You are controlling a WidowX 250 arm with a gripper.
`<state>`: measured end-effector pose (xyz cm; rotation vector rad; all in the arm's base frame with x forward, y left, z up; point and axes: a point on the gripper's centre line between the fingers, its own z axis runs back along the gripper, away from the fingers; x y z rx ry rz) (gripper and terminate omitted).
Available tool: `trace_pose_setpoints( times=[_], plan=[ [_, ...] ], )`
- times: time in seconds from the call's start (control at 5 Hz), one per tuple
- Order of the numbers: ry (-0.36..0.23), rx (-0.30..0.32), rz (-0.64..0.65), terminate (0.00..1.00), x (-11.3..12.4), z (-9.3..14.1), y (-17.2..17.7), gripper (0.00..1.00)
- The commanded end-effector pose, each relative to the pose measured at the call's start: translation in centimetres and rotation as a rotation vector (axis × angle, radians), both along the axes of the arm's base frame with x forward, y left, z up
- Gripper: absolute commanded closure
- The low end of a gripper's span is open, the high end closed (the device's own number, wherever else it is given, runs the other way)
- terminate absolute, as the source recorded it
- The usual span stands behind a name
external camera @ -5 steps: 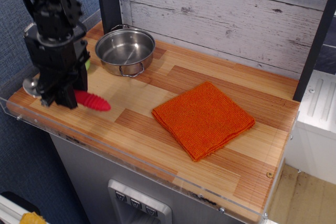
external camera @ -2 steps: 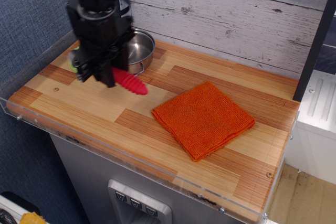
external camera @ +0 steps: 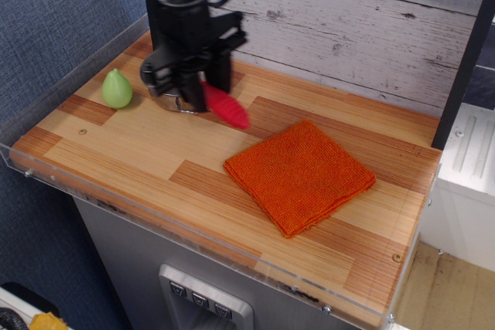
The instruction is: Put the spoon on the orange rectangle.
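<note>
My black gripper is shut on the spoon and holds it in the air over the back left of the counter. Only the spoon's ribbed red handle shows, sticking out down and to the right; its metal bowl is hidden behind the gripper. The orange rectangle, a folded knitted cloth, lies flat right of centre on the wooden counter. The handle's tip is a short way up and left of the cloth's back left edge.
A steel pot stands at the back left, mostly hidden behind the gripper. A small green pear-shaped object sits left of it. A clear plastic rim runs along the counter's front and left edges. A white plank wall rises behind.
The gripper has carried the spoon from the front left corner up and to the right, now in front of the pot. The green object, hidden before, is now in view.
</note>
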<state>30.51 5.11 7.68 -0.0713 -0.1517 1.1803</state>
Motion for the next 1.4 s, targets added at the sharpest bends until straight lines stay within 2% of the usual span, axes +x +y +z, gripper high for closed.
trace_pose_setpoints(
  times=[0.0, 0.8, 1.0, 1.2],
  plan=[
    [-0.033, 0.052, -0.153, 0.0, 0.0, 0.3, -5.2, 1.0],
    [0.03, 0.071, -0.241, 0.0, -1.8, -5.0, -10.6, 1.0],
    [0.033, 0.072, -0.253, 0.0, -2.1, -5.7, -11.2, 1.0],
    [0.023, 0.063, -0.251, 0.0, -2.2, -5.5, -11.1, 1.0]
  ],
)
